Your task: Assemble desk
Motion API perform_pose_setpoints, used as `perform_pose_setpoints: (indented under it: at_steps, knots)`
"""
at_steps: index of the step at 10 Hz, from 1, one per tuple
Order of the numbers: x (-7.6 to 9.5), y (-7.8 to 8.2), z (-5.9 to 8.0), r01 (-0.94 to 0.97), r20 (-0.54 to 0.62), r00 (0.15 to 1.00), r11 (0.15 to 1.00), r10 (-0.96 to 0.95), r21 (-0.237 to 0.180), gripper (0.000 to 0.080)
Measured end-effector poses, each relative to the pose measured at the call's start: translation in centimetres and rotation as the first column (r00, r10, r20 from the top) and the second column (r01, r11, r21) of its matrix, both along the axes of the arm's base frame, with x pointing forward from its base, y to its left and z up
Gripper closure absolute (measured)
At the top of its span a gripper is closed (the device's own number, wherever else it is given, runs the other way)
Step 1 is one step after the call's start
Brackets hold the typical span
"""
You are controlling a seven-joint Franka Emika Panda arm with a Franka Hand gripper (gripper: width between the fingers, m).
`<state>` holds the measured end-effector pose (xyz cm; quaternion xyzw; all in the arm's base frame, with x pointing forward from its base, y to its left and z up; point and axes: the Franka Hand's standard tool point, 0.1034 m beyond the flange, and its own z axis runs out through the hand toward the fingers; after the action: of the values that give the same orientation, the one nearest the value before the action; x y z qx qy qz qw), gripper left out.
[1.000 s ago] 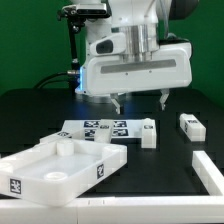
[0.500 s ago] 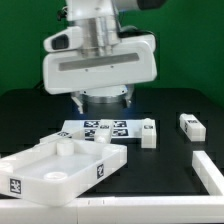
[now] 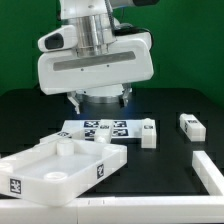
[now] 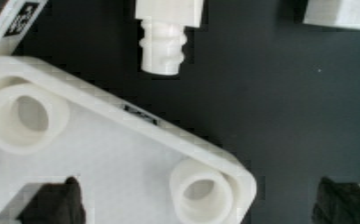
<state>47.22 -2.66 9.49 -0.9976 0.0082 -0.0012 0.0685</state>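
The white desk tabletop (image 3: 55, 165) lies at the front of the exterior view's left, rim up, with round corner sockets. In the wrist view the tabletop (image 4: 106, 130) shows two sockets, one (image 4: 203, 195) between my fingers. My gripper (image 3: 97, 102) hangs open and empty above the tabletop's far corner and the marker board (image 3: 100, 127). It also shows in the wrist view (image 4: 202, 205), with dark fingertips (image 4: 52, 200) on either side. One white leg (image 3: 149, 132) lies beside the marker board; its threaded peg (image 4: 164, 45) shows in the wrist view. Another leg (image 3: 189, 124) lies farther right.
A raised white border (image 3: 210, 170) runs along the exterior view's right and front of the black table. Part of another white piece (image 4: 337, 12) shows at a corner of the wrist view. Green wall behind.
My gripper has moved to the exterior view's left, from above the legs to above the marker board and the tabletop's far corner. It stays open. The parts have not moved.
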Motion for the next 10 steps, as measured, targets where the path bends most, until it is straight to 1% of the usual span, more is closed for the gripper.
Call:
perform_pose_setpoints:
  at_steps: [1, 2, 3, 4, 5, 6, 7, 8, 9, 10]
  knots:
    - [1.7, -1.8, 0.2, 0.059, 0.004, 0.998, 0.998, -0.059, 0.011, 0.015]
    - [2.7, -2.9, 0.4, 0.165, -0.069, 0.984, 0.986, -0.162, 0.028, 0.015]
    - [3.3, -3.7, 0.5, 0.229, -0.135, 0.966, 0.973, -0.222, 0.04, 0.015]
    - [3.3, -3.9, 0.6, 0.204, -0.213, 0.959, 0.977, -0.186, 0.067, 0.015]
    - [3.4, -3.6, 0.5, 0.2, -0.265, 0.949, 0.977, -0.173, 0.079, 0.015]
    - [3.5, -3.5, 0.4, 0.198, -0.28, 0.945, 0.977, -0.167, 0.084, 0.015]
    - [3.6, -3.5, 0.3, 0.198, -0.275, 0.947, 0.977, -0.169, 0.083, 0.015]
    - [3.6, -3.9, -0.1, 0.214, -0.281, 0.942, 0.974, -0.184, 0.077, 0.015]
    - [3.9, -4.9, -0.9, 0.238, -0.29, 0.934, 0.969, -0.21, 0.064, 0.015]
    - [4.5, -5.6, -1.1, 0.244, -0.285, 0.933, 0.968, -0.218, 0.057, 0.015]
